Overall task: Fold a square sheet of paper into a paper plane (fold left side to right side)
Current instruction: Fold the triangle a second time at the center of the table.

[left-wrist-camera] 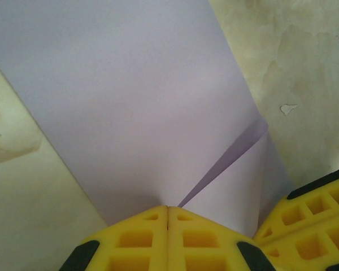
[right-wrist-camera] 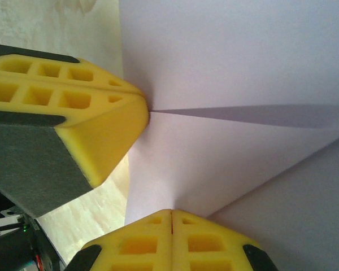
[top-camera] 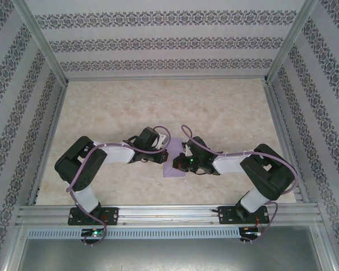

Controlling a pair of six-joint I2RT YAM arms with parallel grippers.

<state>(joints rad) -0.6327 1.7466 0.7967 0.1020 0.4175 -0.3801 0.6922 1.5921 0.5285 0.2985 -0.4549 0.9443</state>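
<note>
Plain lavender square sheet of paper (left-wrist-camera: 130, 101), beige marbled table (top-camera: 214, 107), floral-striped walls (top-camera: 158, 42)

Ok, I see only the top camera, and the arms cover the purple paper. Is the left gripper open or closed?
Observer: Closed. On the left wrist camera the left gripper is shut, its tip at the paper.
Operator: And the right one?
Observer: The right gripper is shut too, its tip also at the paper.
Operator: Is there any fold?
Observer: Yes, a flap lies over the paper, along a darker crease.
</note>
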